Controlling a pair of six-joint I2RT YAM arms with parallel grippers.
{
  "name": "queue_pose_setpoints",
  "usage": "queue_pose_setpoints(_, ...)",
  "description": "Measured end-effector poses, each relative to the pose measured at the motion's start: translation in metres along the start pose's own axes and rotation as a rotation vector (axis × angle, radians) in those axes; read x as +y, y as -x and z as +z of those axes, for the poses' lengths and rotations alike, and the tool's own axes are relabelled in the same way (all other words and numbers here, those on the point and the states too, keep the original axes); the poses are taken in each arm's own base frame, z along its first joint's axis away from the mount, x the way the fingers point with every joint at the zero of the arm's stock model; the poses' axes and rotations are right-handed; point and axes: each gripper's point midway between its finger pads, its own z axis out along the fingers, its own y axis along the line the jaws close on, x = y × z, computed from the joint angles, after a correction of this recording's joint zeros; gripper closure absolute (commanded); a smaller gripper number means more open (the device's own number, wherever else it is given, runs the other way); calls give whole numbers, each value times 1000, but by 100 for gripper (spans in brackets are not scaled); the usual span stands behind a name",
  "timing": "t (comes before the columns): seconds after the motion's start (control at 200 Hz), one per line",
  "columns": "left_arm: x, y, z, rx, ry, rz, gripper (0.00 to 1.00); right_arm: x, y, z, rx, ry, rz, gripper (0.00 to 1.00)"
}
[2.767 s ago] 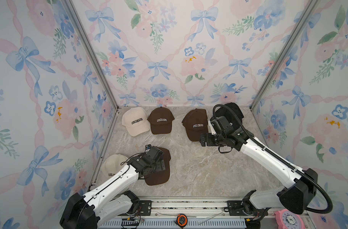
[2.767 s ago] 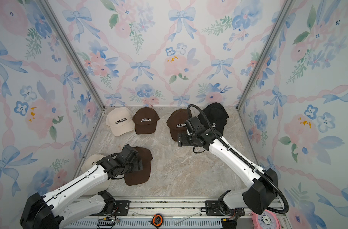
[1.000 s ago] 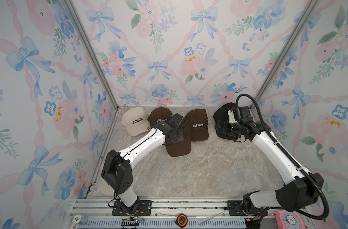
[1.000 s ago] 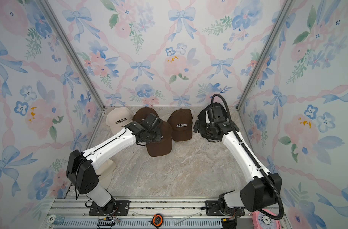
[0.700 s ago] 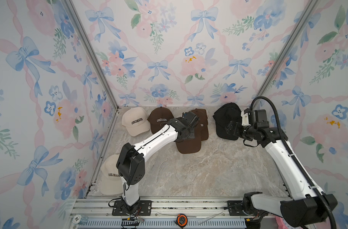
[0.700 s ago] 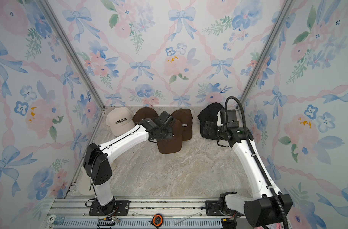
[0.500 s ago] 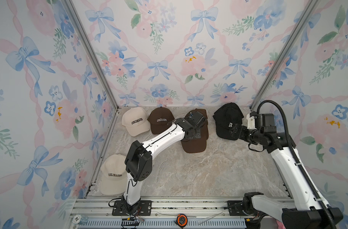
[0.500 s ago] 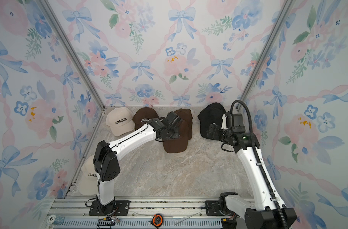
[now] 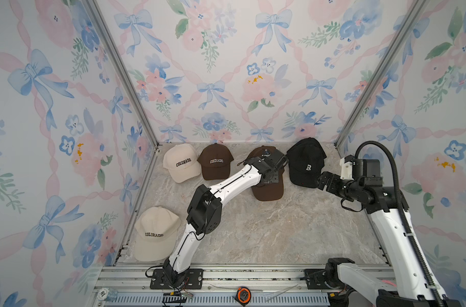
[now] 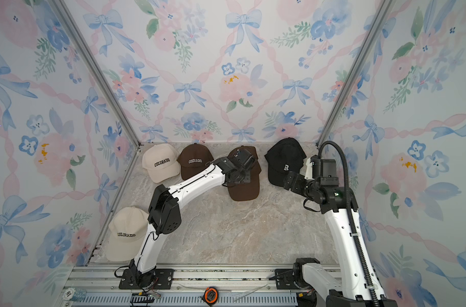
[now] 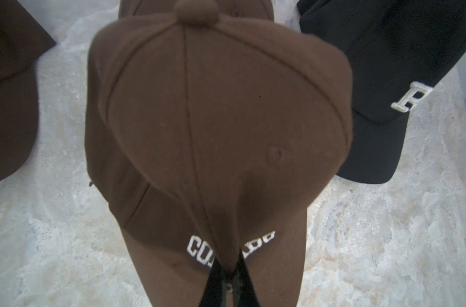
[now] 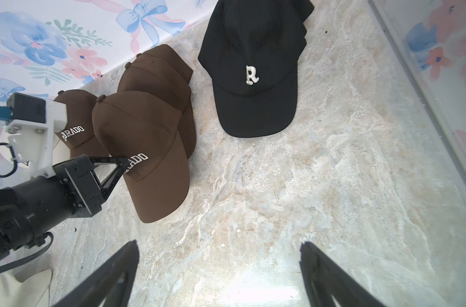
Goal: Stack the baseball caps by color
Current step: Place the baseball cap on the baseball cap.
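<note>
Nearest, the right arm stands bent, its pincer [image 12: 218, 243] spread wide and empty, facing the black cap [image 9: 305, 162]. Farther back, the left arm stretches low, its pincer [image 12: 124, 162] nipped shut on the brown cap [image 12: 143, 133] at its lettering; that cap sits over a second brown cap [image 12: 160, 69] by the back wall [image 9: 226, 79], brim pointing frontward.

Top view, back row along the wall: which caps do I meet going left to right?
Cream cap → lone brown cap → held brown cap, pinched by the left gripper, overlapping a lower brown cap → black R cap.
</note>
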Motion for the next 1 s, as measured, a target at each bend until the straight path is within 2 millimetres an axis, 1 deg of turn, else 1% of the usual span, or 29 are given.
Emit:
queue_pose_setpoints(0.195,-4,11,12,-13,-3,-11,100,-12,-1,-3,5,-27,19,4)
queue_pose_setpoints(0.355,6,14,24,-7,17,-24,100,-14,-3,-2,17,-35,19,4)
queue_pose_setpoints(0.555,15,14,38,8,38,-33,100,-16,-4,6,44,-41,16,4)
queue_pose_setpoints(0.665,12,15,43,8,29,-36,100,-16,-5,9,54,-44,17,4)
queue_pose_setpoints(0.845,5,19,45,6,9,-39,100,-17,-4,12,64,-48,14,4)
queue_pose_setpoints(1.0,4,20,49,9,-1,-41,100,-16,-2,12,66,-49,12,4)
